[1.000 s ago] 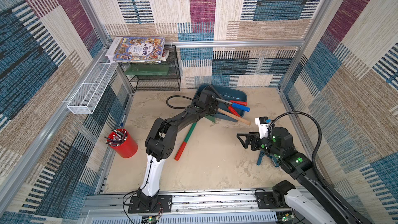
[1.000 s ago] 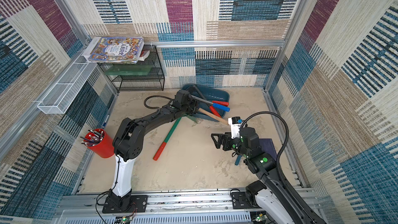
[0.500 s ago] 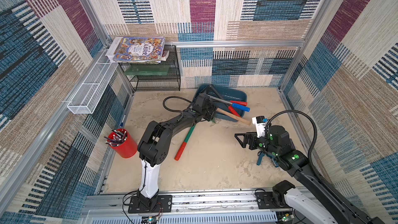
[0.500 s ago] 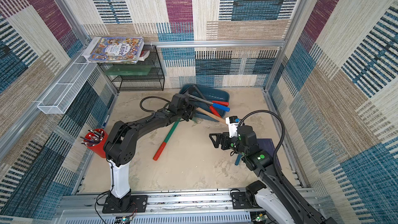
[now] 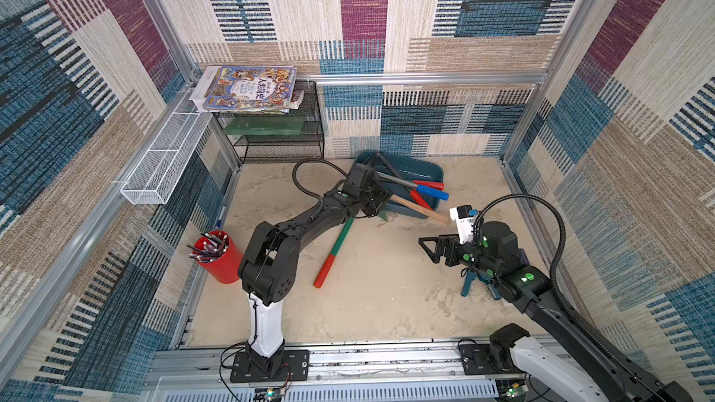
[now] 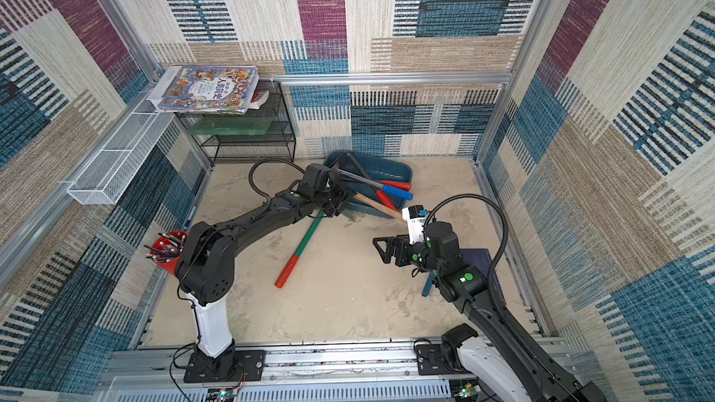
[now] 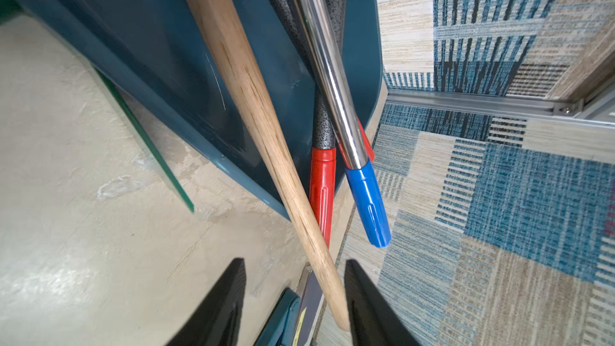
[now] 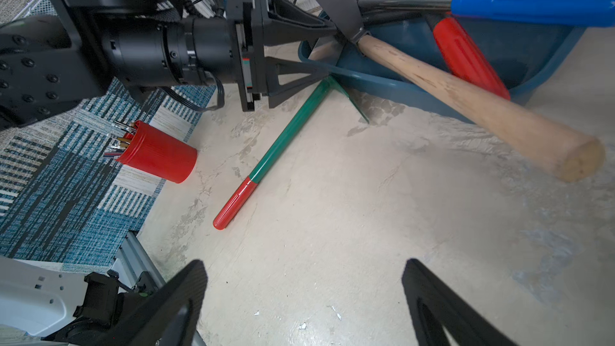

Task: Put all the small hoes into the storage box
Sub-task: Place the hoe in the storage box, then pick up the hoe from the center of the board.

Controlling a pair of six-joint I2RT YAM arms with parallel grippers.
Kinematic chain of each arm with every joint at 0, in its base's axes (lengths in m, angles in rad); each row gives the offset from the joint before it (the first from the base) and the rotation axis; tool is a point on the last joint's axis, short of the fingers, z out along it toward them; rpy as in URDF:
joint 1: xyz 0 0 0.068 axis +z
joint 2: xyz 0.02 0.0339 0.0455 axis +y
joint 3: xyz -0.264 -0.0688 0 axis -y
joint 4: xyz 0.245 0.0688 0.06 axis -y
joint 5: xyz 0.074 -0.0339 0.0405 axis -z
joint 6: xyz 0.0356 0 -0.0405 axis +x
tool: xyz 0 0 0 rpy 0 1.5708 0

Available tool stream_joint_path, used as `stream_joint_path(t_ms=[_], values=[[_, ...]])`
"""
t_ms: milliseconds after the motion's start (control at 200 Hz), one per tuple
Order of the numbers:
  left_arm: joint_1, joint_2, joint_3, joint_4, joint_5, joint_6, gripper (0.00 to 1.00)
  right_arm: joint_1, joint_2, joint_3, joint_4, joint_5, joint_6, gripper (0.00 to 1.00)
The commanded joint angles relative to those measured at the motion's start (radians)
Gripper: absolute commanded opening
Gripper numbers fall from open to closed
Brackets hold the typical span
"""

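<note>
The small hoe [image 5: 419,208] is seen lying aslant in the storage box [image 5: 414,166]. Its dark blade is inside the box, and its wooden handle is carried out over the box's front rim, above the worktop [image 5: 387,303]. The left gripper [image 8: 329,51] is placed at the blade end, right at the box's rim. Its jaws are parted part-way with nothing clamped between them, and one fingertip [image 8: 331,26] is close beside the hoe's neck — whether it touches cannot be told. The right gripper [image 8: 304,262] is held wide and empty, well in front of the box.
</note>
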Motion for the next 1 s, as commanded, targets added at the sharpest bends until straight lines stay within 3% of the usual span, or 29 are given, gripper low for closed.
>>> stream_joint_path(t_ms=[0,371,781,996], values=[[0.002,-0.021,0.018,-0.106,0.035,0.154,0.52,0.001,0.011,0.007,0.040,-0.039,-0.016,0.96],[0.005,-0.050,0.123,-0.380,0.032,0.463,0.51,0.005,0.051,0.027,0.034,-0.067,-0.022,0.96],[0.007,-0.072,0.167,-0.560,0.029,0.758,0.52,0.030,0.093,0.037,0.061,-0.088,-0.024,0.96],[0.006,-0.089,0.152,-0.642,-0.064,0.826,0.52,0.058,0.130,0.047,0.075,-0.091,-0.024,0.96]])
